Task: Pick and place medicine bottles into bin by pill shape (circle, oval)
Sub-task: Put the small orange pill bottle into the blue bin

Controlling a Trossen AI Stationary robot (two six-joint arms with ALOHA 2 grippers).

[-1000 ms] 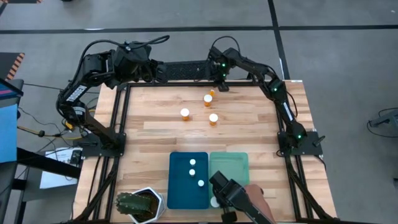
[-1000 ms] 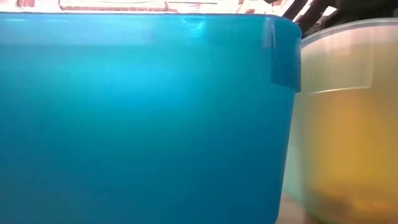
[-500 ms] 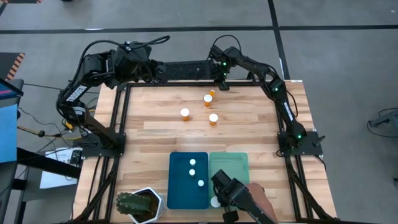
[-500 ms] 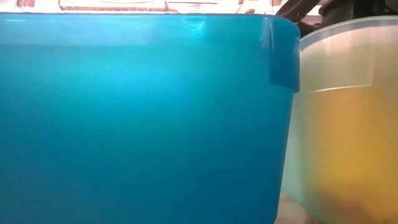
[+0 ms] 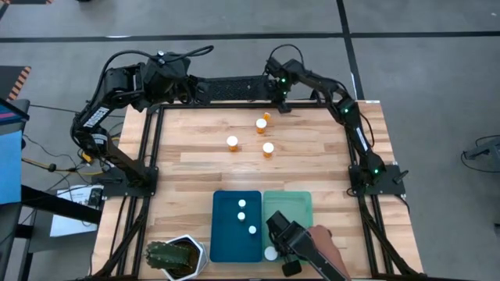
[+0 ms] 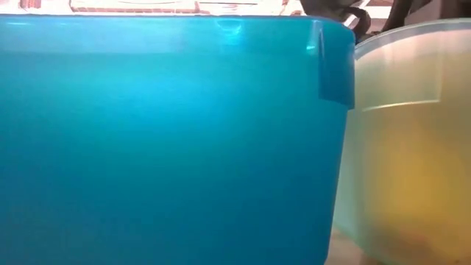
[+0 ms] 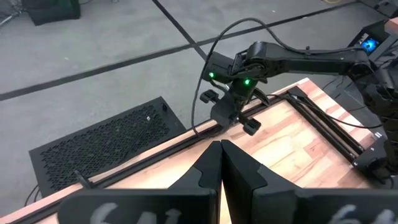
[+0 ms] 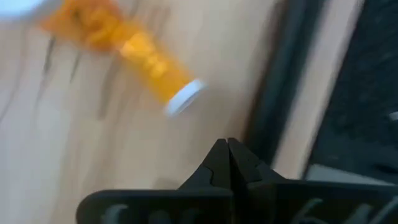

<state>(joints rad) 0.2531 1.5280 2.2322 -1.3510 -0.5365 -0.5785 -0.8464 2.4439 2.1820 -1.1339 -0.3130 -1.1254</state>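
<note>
A: What do we have nearest us?

B: At the near edge of the table [image 5: 195,172] two trays stand side by side. The dark blue tray [image 5: 223,234] holds three white-capped bottles [image 5: 241,216]. Over the mint green tray [image 5: 293,204] a person's hand [image 5: 324,246] holds a dark tool [image 5: 283,238]. Beside the trays is a potted plant [image 5: 176,257].

A: What has changed in the last second?

B: The hand and tool have slid a little right, away from the tray's near left corner. A white cap [image 5: 270,254] there now shows more fully. We judge that one bottle sits in the green tray, though we cannot see its pills.

A: And farther out?

B: Mid-table, four bottles wait: three upright [image 5: 232,142] and [image 5: 268,147], and one lying on its side [image 5: 262,123] closer to the far edge.

A: The arms?

B: The right has moved slightly; the left has not. The right claw [image 5: 280,105] hangs at the far edge just beyond the lying bottle, fingers pressed together and empty. The left claw [image 7: 221,165] is folded back at the far left corner, also closed on nothing.

A: So sorting is part done?

B: We think so; four bottles remain.
</note>
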